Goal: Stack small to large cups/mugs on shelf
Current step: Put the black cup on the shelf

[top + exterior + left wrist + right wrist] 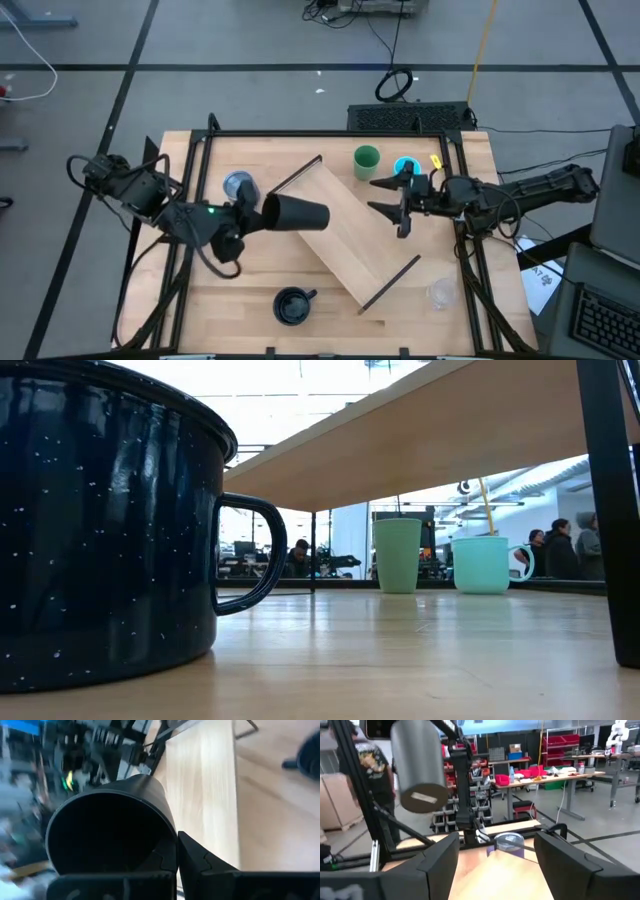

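Observation:
In the high view my left gripper is shut on the black cup, which lies on its side in the air over the left end of the light-wood shelf. The shelf stands slantwise on its dark end brackets. My right gripper hovers open over the shelf's far right edge, next to the cyan mug and the green cup. The shiny tumbler stands behind the left gripper. Near the front are the navy mug and the clear glass cup. My left gripper holds the black cup at its rim, level from the table's left. One finger lies on the outside of the wall; the other is lost in the cup's dark inside. The cup is lifted clear, its labelled base pointing toward the right arm.
The table carries a dark metal frame along its edges. A keyboard lies beyond the far edge. People and workbenches show in the room behind. The shelf's near end lies between the navy mug and the glass cup.

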Motion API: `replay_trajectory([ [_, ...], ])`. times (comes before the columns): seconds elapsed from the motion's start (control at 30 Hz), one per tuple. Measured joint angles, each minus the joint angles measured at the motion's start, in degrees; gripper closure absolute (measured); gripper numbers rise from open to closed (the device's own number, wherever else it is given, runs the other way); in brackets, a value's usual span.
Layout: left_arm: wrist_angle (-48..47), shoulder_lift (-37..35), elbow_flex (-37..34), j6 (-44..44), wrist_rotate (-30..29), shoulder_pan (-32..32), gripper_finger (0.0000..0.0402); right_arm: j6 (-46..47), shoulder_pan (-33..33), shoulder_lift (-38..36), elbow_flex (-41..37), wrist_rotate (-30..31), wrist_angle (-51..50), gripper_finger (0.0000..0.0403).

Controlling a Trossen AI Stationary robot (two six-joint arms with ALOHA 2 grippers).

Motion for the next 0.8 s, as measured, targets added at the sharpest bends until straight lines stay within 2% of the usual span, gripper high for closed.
replay_trajectory([
  [0.17, -0.22, 0.65, -0.04, -21.23, 0.68, 1.9, 0.0401, 3.34, 0.59, 3.26, 0.0, 0.22, 1.32, 0.0152],
  [0.3, -0.82, 1.21, -0.22, -25.33, 4.35, 1.86, 0.0401, 2.53, 1.08, 7.01, 0.0, 0.42, 7.64, 0.0151],
  [0.57, -4.03, 1.05, 2.28, -22.44, 8.27, 4.99, 0.0401, 2.17, 2.24, 12.96, 0.0, 0.44, 14.95, 0.0151],
  [0.8, -9.43, 1.01, 5.37, -13.22, 10.54, 10.52, 0.0401, 4.55, 2.24, 16.06, 2.06, 0.47, 16.11, 0.0151],
])
